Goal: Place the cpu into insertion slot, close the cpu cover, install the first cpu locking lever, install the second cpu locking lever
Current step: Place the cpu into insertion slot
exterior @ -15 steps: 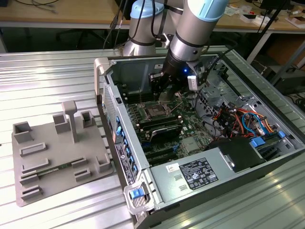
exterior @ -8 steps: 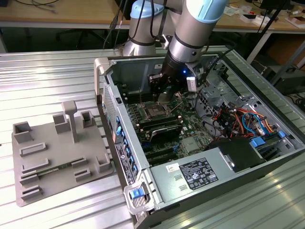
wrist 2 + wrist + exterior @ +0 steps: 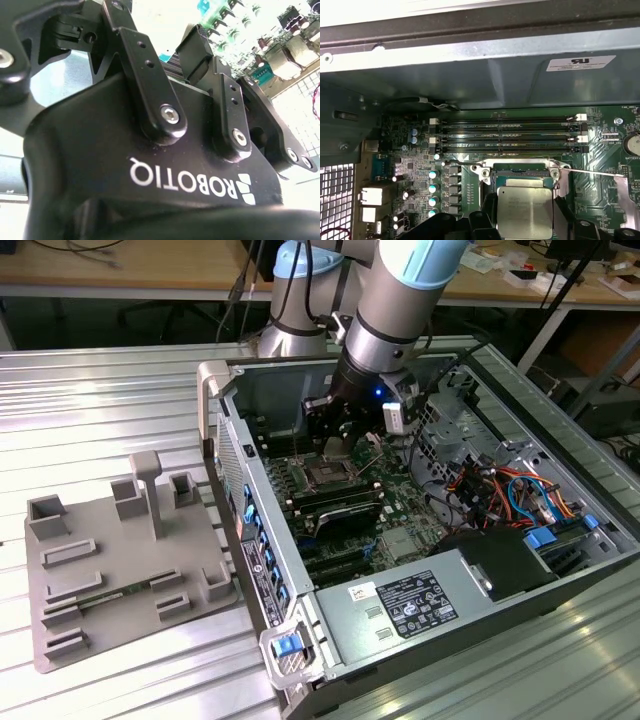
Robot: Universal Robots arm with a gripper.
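Observation:
In the first wrist view the cpu (image 3: pixel 525 209), a flat square chip with a dull silver top, sits between two black fingers (image 3: pixel 489 210). My gripper (image 3: pixel 525 222) is shut on it. Just beyond the chip lies the insertion slot (image 3: pixel 520 172), a dark square socket with a thin metal rim and two screws on green board. The chip hangs partly over the slot's near half. Thin wire levers (image 3: pixel 592 172) stick out from the socket's sides. Which metal part is the cpu cover, I cannot tell. In the exterior view the gripper (image 3: pixel 335 448) hovers right above the slot (image 3: pixel 328 478).
Long black memory slots (image 3: pixel 505 135) run beyond the socket, with the grey case wall (image 3: pixel 510 80) behind them. Capacitors and ports (image 3: pixel 420 180) stand to one side. The case holds a power supply (image 3: pixel 420 605) and coloured cables (image 3: pixel 510 490). A grey fixture tray (image 3: pixel 120 570) lies outside, at the exterior view's left.

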